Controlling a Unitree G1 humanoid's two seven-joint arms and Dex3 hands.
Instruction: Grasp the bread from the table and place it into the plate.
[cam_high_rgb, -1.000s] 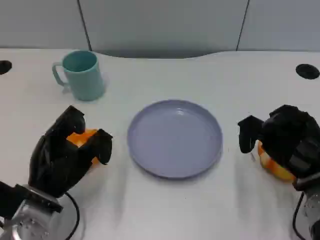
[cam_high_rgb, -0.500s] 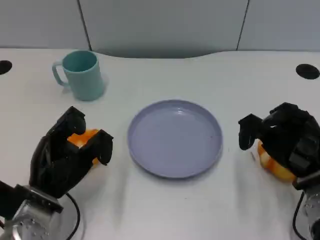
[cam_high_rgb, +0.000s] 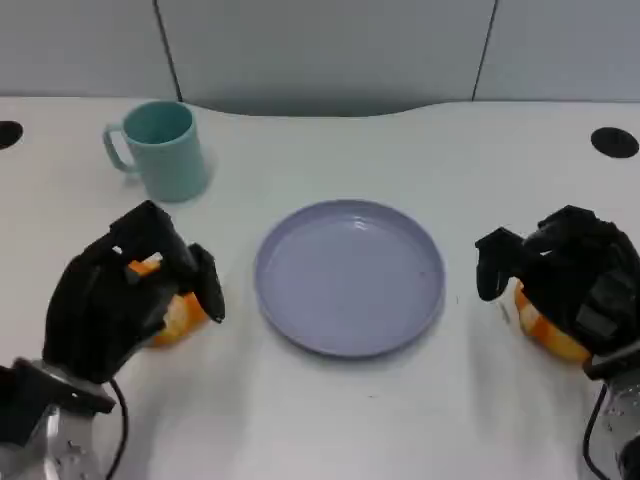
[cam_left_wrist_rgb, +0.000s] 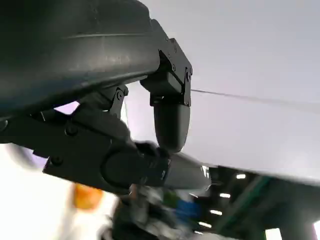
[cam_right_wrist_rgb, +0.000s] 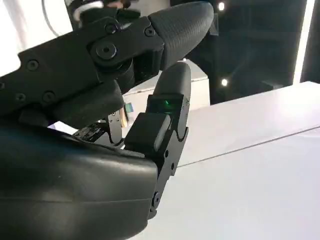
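Observation:
On the left of the table lies an orange bread (cam_high_rgb: 172, 316), mostly covered by my left hand (cam_high_rgb: 115, 300). That hand's black fingers (cam_high_rgb: 205, 285) curl in the air above the bread and hold nothing. The lilac plate (cam_high_rgb: 350, 275) sits in the middle, just right of that hand, with nothing on it. My right hand (cam_high_rgb: 565, 272) hovers over a second orange bread (cam_high_rgb: 545, 337) at the right edge, its fingers apart and its thumb pointing toward the plate. In the right wrist view the fingers (cam_right_wrist_rgb: 170, 30) reach out with nothing between them.
A teal mug (cam_high_rgb: 162, 150) stands at the back left, behind my left hand. Two black round holes (cam_high_rgb: 614, 142) mark the table's far corners. A grey wall panel runs along the back edge.
My left hand's fingers have opened a little, and the hand has shifted slightly left. The right hand, plate and mug have not moved.

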